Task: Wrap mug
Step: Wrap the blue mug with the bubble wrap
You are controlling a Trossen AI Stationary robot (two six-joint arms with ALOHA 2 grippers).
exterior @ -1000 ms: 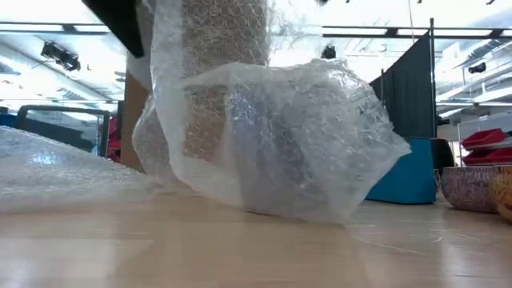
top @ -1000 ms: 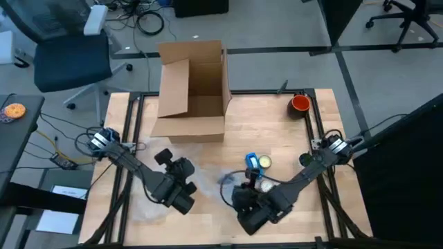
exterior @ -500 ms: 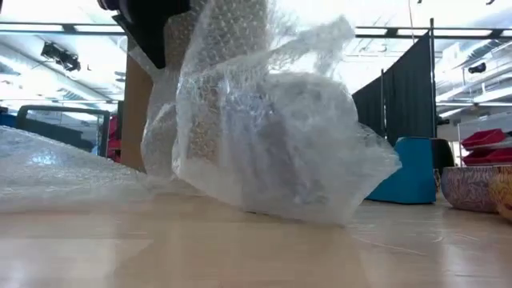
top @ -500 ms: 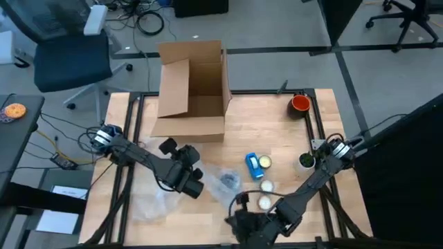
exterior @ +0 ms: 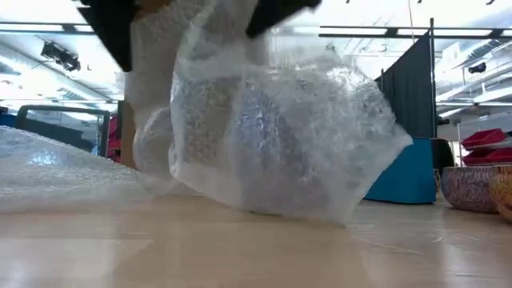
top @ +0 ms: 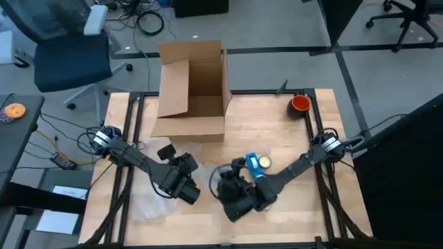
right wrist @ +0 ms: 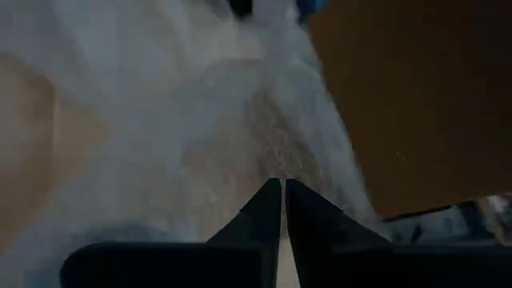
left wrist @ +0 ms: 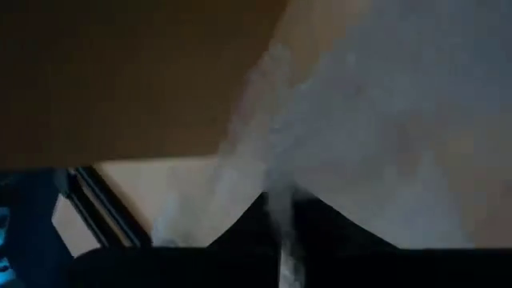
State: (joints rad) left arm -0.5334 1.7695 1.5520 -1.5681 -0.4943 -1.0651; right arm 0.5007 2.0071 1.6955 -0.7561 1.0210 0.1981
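An open cardboard box point(top: 192, 88) stands at the far edge of the tabletop point(top: 277, 131), toward its left, flaps up; what is inside cannot be made out. A red cup point(top: 300, 104) sits by the far right corner. A blue container point(top: 254, 164) and a small round lid point(top: 264, 162) lie just beside the right arm, right of the tabletop's middle. In the low view a patterned bowl point(exterior: 468, 187) shows at the right edge, and a flat stretch of loose wrap lies along the left.

The mug point(exterior: 272, 132) is near the front middle of the tabletop, bundled inside a clear bubble wrap sheet point(exterior: 280, 144); only a dim greyish shape shows through the plastic, and the bundle rests on the wood.

The right gripper point(top: 227, 185) is down at the bundle, and its wrist view shows the two fingertips point(right wrist: 268, 206) pressed together with wrap lying beyond them. The left gripper point(top: 181, 185) sits just left of the bundle, over wrap spilling toward the front left corner; its wrist view shows a fold of wrap running up from between its dark fingers point(left wrist: 320, 232), which appear closed on it. The dark right arm blocks the bundle in the high view.
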